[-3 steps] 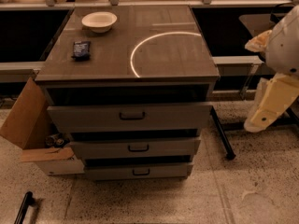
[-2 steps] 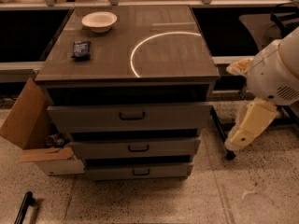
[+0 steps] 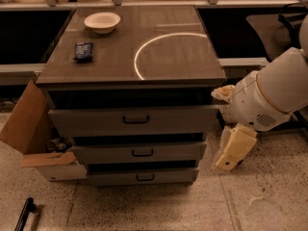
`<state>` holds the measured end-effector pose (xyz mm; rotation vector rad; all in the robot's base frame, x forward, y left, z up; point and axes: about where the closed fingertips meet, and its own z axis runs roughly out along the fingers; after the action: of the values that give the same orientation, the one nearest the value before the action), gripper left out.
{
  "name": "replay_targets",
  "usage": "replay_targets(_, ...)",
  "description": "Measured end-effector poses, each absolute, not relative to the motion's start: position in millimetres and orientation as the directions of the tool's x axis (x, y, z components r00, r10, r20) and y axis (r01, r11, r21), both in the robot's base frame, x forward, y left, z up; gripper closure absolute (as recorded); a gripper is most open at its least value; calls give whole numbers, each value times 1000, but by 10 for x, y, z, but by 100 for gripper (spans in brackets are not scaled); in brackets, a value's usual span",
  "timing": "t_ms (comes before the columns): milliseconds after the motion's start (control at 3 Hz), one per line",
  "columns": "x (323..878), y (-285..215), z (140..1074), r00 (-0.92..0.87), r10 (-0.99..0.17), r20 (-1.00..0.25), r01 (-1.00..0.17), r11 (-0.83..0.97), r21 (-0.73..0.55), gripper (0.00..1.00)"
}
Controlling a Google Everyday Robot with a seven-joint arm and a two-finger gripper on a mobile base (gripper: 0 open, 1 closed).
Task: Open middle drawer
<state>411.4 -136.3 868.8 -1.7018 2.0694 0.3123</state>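
The robot's arm has swung in from the right, bringing its cream claw (image 3: 235,148) lower, near the drawers' right edge and angled toward the floor; it is open. The middle drawer (image 3: 106,154), between the top drawer (image 3: 86,121) and the bottom drawer (image 3: 110,178), has not moved.

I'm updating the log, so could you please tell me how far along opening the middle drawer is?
Done: nothing visible; the middle drawer does not look pulled out. In hand: the tool hangs right of the cabinet, near that drawer's height, clear of the drawer fronts. Left: move to the dark handle, grip it and pull.
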Motion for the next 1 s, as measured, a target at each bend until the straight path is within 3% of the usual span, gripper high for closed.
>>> replay_targets(667,4170,-1115,7430,-82,-896,-436,-988,129,-80,0)
replay_targets(1000,4178,-947,6710,-78,-867,-492,-993,113,-42,0)
